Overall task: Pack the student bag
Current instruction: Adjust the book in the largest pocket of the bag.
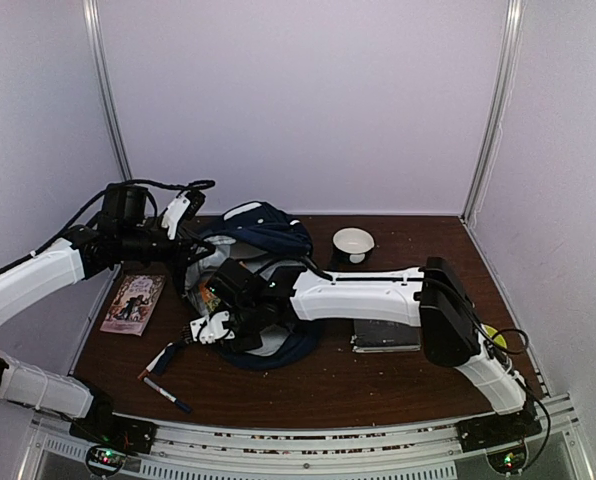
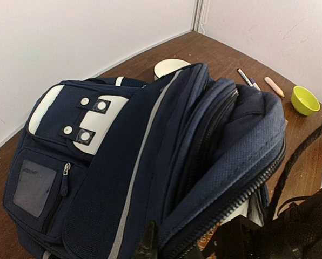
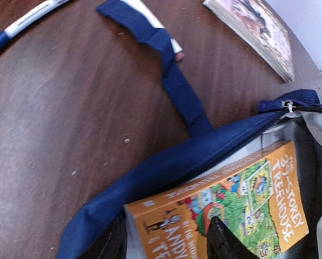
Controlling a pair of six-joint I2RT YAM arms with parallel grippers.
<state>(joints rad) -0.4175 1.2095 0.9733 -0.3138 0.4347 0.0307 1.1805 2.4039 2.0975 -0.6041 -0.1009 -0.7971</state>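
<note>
The student bag (image 1: 263,250), navy blue with white patches, lies in the middle of the table with its main pocket unzipped; it fills the left wrist view (image 2: 123,156). My left gripper (image 1: 194,232) is shut on the bag's zipper rim (image 2: 174,245) and holds the opening up. My right gripper (image 1: 213,318) is part open at an orange "Treehouse" book (image 3: 226,205). The book sits partly inside the bag's opening (image 3: 166,167), its corner showing in the top view (image 1: 210,297).
A second book (image 1: 133,302) lies left of the bag, also in the right wrist view (image 3: 253,32). Pens (image 1: 166,392) lie near the front left. A white bowl (image 1: 353,243), a grey flat case (image 1: 386,335) and a yellow-green bowl (image 2: 304,100) are to the right.
</note>
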